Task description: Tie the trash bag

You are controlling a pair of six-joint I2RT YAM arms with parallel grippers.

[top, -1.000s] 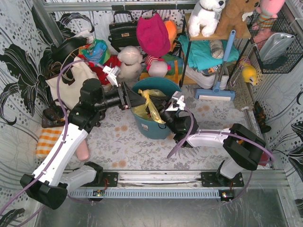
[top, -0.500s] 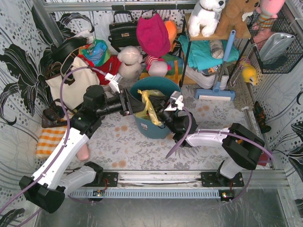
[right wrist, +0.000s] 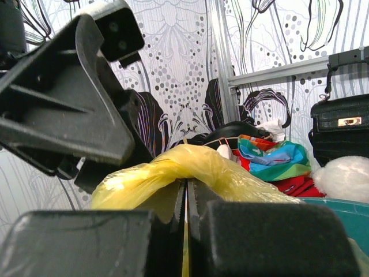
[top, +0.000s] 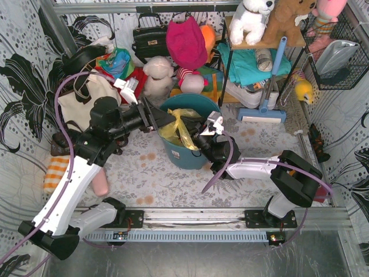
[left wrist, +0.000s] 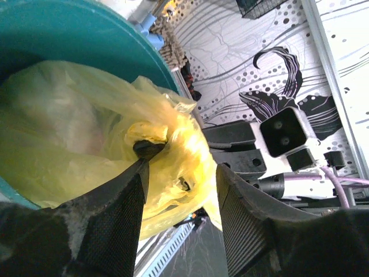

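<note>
One teal bin [top: 180, 157] sits below both pincers w/ one yellow-green trash bag [top: 174, 131] in it, bunched top betw. the 2: left gripper [left wrist: 181, 173] wide apart, bag neck betw. its fingers, unclamped; right gripper [right wrist: 185, 191] closed to a slit, pinching bag plastic.

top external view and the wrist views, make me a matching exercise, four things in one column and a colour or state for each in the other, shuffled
Things:
1. trash bag
2. bin
3. left end effector
4. right end effector

Colour or state:
a. teal
b. shut on a fold of yellow plastic
c. open
d. translucent yellow, sitting in the bin

Pairs: 1-d; 2-a; 3-c; 4-b
</note>
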